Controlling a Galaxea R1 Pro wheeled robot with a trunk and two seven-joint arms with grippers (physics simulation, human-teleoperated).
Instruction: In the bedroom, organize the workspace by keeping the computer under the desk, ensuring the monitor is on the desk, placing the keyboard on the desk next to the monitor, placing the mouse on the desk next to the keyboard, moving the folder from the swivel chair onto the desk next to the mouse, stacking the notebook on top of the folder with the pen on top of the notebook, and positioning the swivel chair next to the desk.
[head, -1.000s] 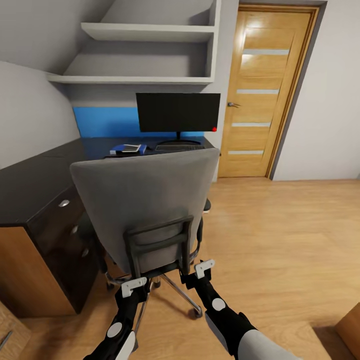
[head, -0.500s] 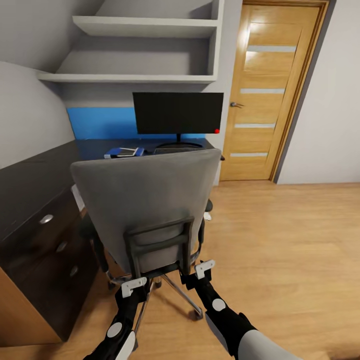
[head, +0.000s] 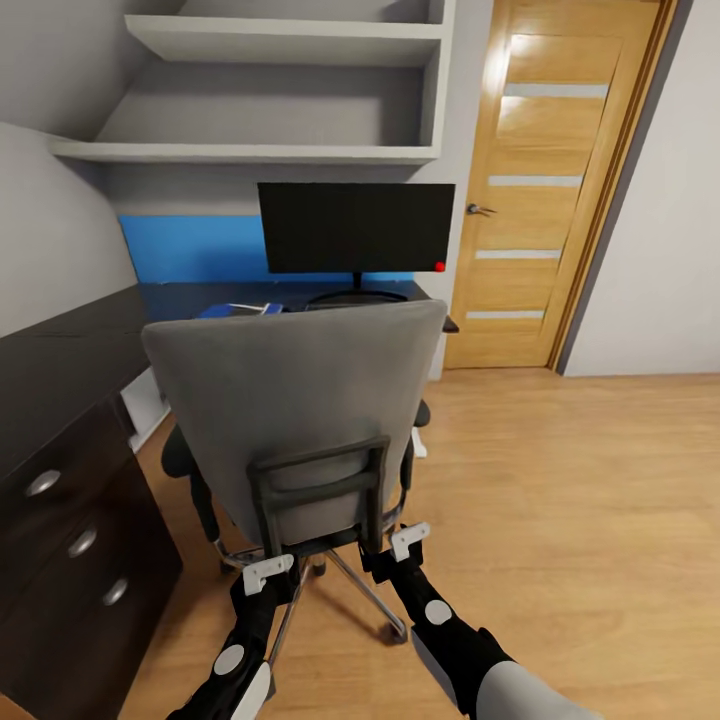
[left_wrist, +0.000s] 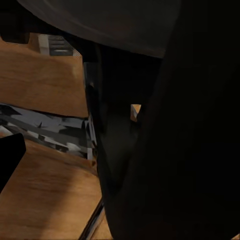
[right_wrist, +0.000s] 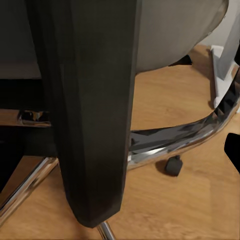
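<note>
In the head view we see the swivel chair from behind, its grey back filling the middle of the picture and its chrome base on the wooden floor. The left gripper and the right gripper sit at the lower end of the black frame on the chair's back, one at each side; whether their jaws are open, closed or clamped on the frame we cannot tell.

Beyond the chair stands the desk, its black top running along the left wall and across the far wall, with the drawer unit at near left. The monitor stands on the far stretch of the top, toward its right end. Just left of the monitor's base, a blue strip of the folder shows above the chair's top edge — what lies on it is hidden.

The wrist views add what the head view hides. The right wrist view shows a black frame bar close up, with a chrome leg and a black castor beneath the seat. The left wrist view is mostly dark — chrome over floor.
</note>
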